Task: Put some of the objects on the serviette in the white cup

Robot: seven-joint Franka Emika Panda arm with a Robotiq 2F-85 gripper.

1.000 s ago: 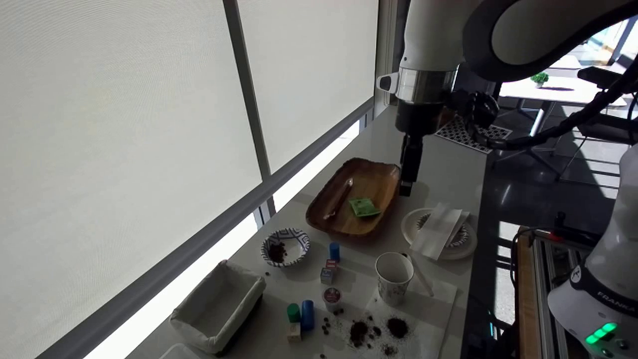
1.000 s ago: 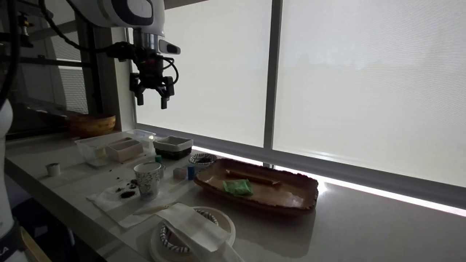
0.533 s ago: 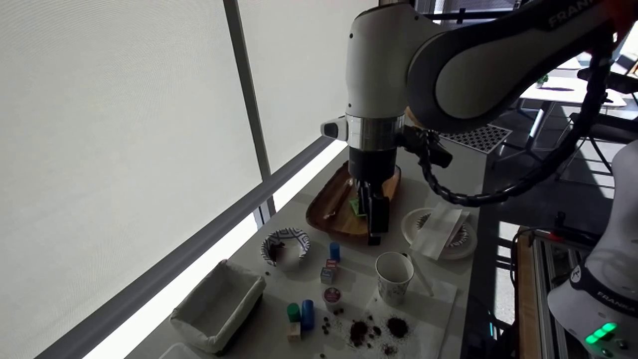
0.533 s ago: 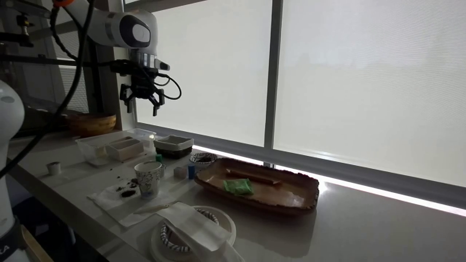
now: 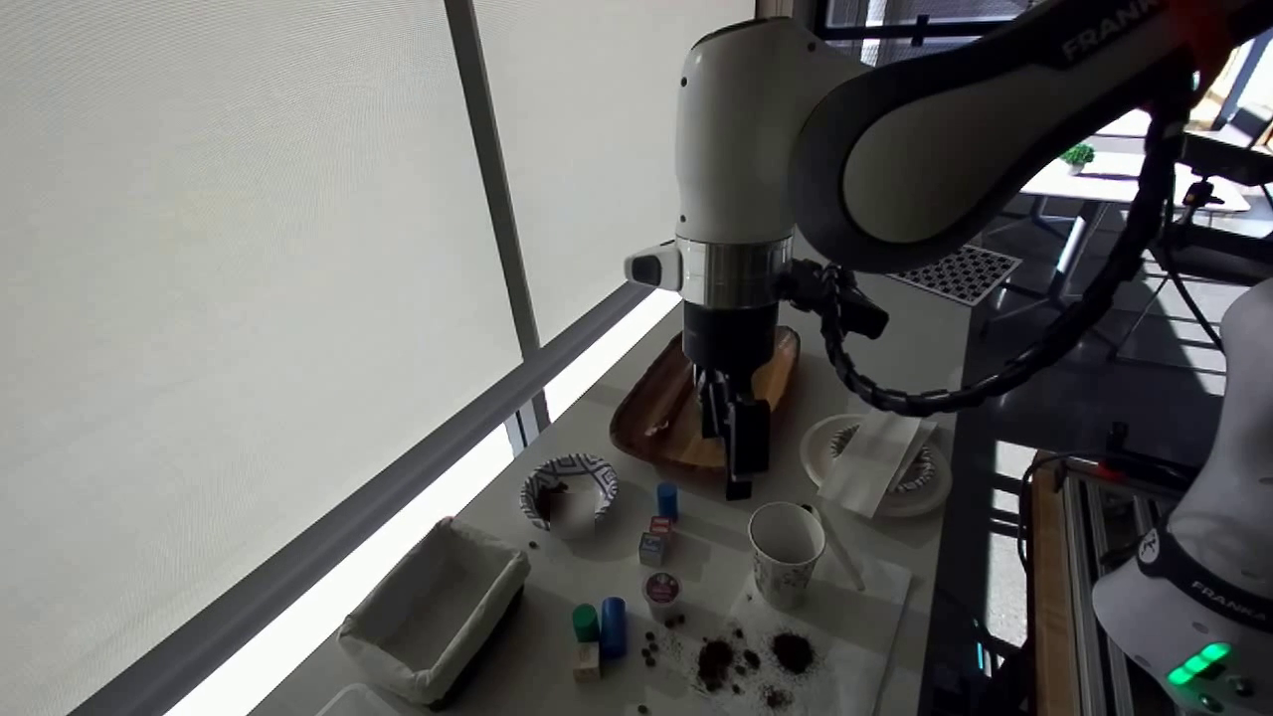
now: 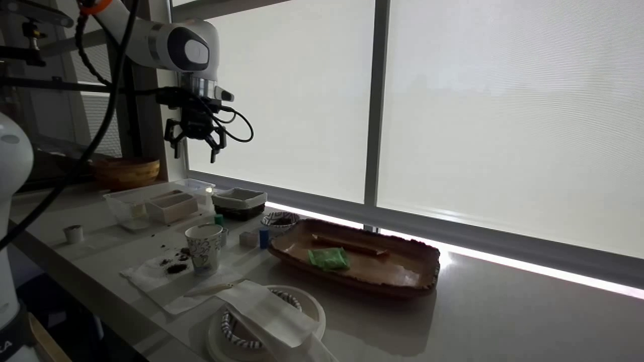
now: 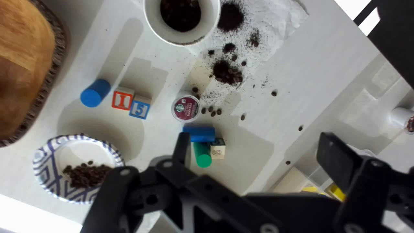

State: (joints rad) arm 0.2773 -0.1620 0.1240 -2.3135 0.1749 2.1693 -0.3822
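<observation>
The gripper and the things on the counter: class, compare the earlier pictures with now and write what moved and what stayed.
The gripper has moved left and lower in the picture in both exterior views, mostly by half a second ago. It stayed open; nothing was taken hold of or let go. The white cup, the serviette, the wooden tray and the green packet are where they were.

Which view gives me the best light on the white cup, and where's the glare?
Wrist view: brightest on the white cup, though cropped at the top edge; bottom-left corner blown out, end effector slightly soft. Both exterior views: dim counter, glaring strip of light below the blinds.
</observation>
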